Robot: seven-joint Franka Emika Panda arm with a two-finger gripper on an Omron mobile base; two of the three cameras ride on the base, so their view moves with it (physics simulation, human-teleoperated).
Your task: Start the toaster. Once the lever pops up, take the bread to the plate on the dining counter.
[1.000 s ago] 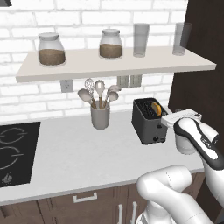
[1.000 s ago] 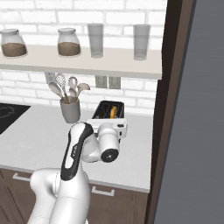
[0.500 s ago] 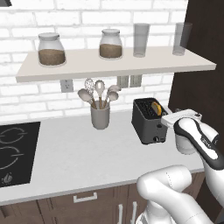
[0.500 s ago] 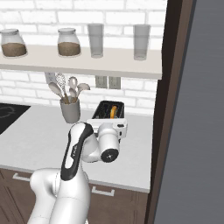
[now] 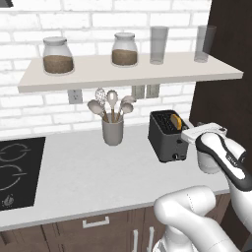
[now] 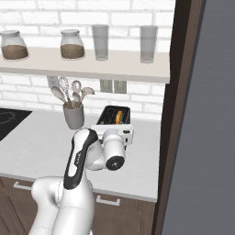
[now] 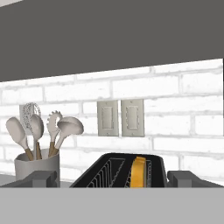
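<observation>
The end effector [image 7: 112,179] sits low in front of the toaster [image 5: 167,135], aimed level across its top toward the brick wall [image 7: 175,118]. In the hand view its two fingertips [image 7: 41,178] stand far apart at the bottom corners, one on each side of the toaster, so it is released and grasps nothing. In the base views the hand's white body hides the fingers, and it hangs just beside the toaster's near right side over the table [image 5: 88,172].

The toaster rests on the table near its right end, close to the dark tall cabinet [image 6: 179,114]. The bread [image 7: 138,172] stands upright in one of the toaster's top slots, with its golden edge showing above the rim; in the left base view it is the yellow patch [image 5: 174,120] at the far right of the toaster's top. A small knob shows low on the toaster's front [image 5: 174,157].

Left of the toaster, well apart from it, a grey cup [image 5: 112,132] holds spoons and a whisk. A black cooktop [image 5: 17,170] lies at the table's left end.

Behind the toaster, two light switches sit side by side on the wall. Above them a shelf [image 5: 128,74] carries two jars [image 5: 58,55] with brown contents and two empty glasses [image 5: 158,45].
</observation>
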